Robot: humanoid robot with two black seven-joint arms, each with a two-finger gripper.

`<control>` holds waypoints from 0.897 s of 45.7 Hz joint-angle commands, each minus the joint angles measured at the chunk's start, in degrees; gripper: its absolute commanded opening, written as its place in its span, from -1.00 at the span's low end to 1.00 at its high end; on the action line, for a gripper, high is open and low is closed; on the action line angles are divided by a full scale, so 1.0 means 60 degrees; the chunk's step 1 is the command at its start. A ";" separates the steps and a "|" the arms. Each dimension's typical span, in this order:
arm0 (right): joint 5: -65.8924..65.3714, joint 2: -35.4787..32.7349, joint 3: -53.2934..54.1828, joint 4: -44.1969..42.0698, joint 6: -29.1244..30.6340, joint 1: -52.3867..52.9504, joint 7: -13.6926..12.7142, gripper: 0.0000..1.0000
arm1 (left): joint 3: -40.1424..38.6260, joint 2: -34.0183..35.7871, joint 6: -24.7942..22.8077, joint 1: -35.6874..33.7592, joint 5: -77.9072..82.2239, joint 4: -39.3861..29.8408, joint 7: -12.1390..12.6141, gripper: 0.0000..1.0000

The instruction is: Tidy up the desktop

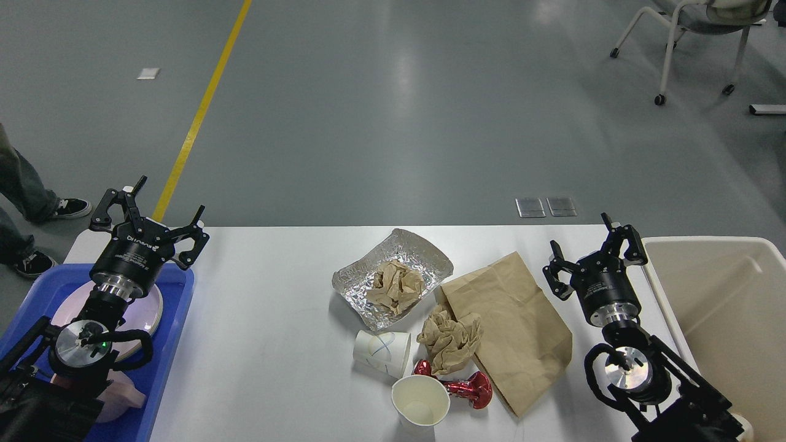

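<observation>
The white desktop [270, 294] carries a heap of rubbish in its middle: a crumpled foil tray [393, 273] with a brown paper wad in it, a flat brown paper bag [516, 328], a second paper wad [450, 339], a paper cup lying on its side [384, 352], an upright paper cup [421, 400] and a red foil wrapper [466, 388]. My left gripper [146, 213] hangs open over the table's far left corner, above the blue tray. Right of the bag, my right gripper [594, 250] is open and holds nothing.
A blue tray [172, 325] at the left holds a pink plate [147, 307] and a pink mug [126, 396], partly hidden by my left arm. A beige bin [724, 307] stands at the table's right end. A person's legs [31, 196] are beyond the left corner.
</observation>
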 commanded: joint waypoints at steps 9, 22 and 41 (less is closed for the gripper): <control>0.0000 0.0000 0.0000 0.0000 0.0000 0.0000 0.0000 1.00 | -0.0116 -0.0022 -0.0005 0.0291 0.0136 -0.0234 0.0542 0.93; 0.0000 0.0000 0.0000 0.0000 0.0000 0.0000 0.0000 1.00 | -0.1391 -0.0915 0.0332 0.1625 0.1058 -0.1363 0.0278 0.93; 0.0000 0.0000 0.0000 0.0000 0.0000 0.0000 0.0000 1.00 | -0.1318 -0.1326 -0.0195 0.1727 0.2171 -0.1158 -0.0146 0.93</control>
